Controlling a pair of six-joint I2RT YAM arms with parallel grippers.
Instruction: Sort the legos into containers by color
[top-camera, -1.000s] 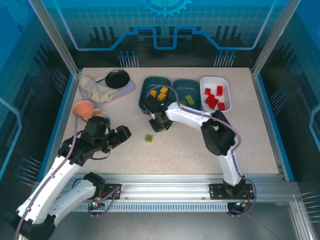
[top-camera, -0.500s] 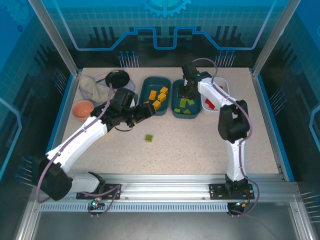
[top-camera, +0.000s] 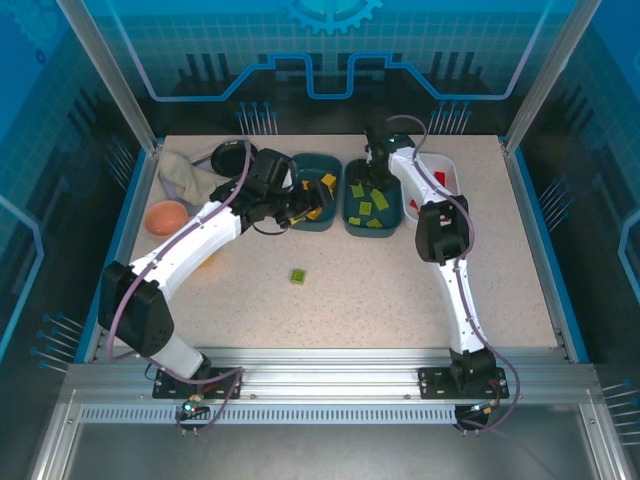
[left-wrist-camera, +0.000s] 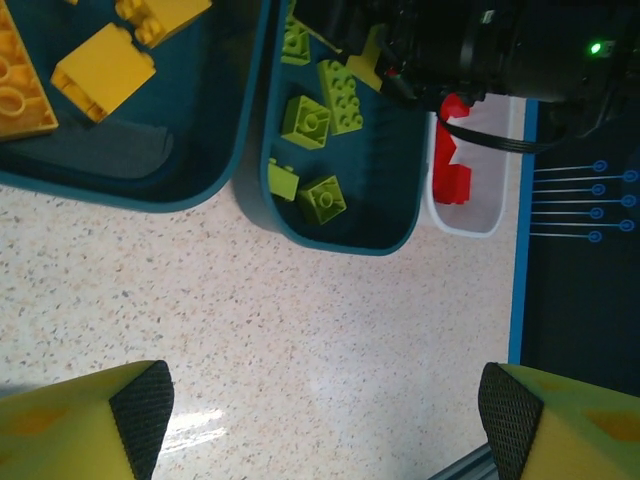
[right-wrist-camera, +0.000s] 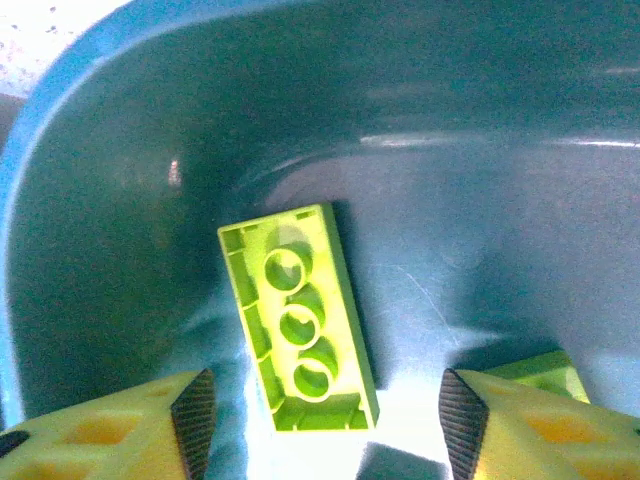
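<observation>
- So, right gripper (right-wrist-camera: 327, 425) has its fingers wide apart, empty, over an upside-down green brick (right-wrist-camera: 297, 320) in the teal tray (right-wrist-camera: 100, 220).
- Left gripper (left-wrist-camera: 325, 400) is wide apart too, empty.
- One stray green lego (top-camera: 298, 275) sits on the table (top-camera: 400, 290).

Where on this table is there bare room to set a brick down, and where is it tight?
Free: the wide strip between the right arm and the table's right edge, and the near centre between it and the left arm, around the loose green brick. Crowded: the far row, cloth through white tray.
</observation>
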